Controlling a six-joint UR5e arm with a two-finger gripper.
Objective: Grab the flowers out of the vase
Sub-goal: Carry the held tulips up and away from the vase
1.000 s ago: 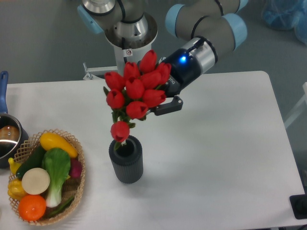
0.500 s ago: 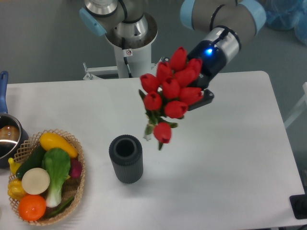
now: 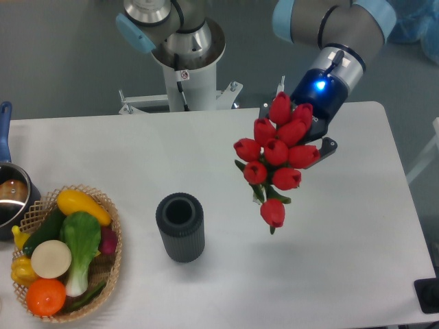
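- The wicker basket (image 3: 110, 267) of vegetables and fruit sits nearest the camera, far to the claw's left and low in the frame; it plays no part in the job and lies well apart from everything being handled.
- The vase (image 3: 180, 227) stands upright on the white bench (image 3: 357, 260), its round mouth empty, below and to the left of the claw. It seems to have been left standing so the stems could slide straight out of it.
- The flowers (image 3: 278, 152) hang in the air just below and in front of the claw, buds bunched together, one bud drooping lowest, the whole bunch well clear of the vase and tilted down to the left.
- The claw (image 3: 312, 140) is mostly hidden behind the buds; one dark finger shows at the bunch's right edge. Judging from the bunch hanging free, it is closed on the stems, gripping from the side so the buds are not crushed.
- The steel pot (image 3: 10, 199) sits at the far left edge, well apart from the claw.
- Compared with half a second ago, claw and bunch have travelled right and away from the vase; a full second ago the lowest bud was just above the vase mouth.
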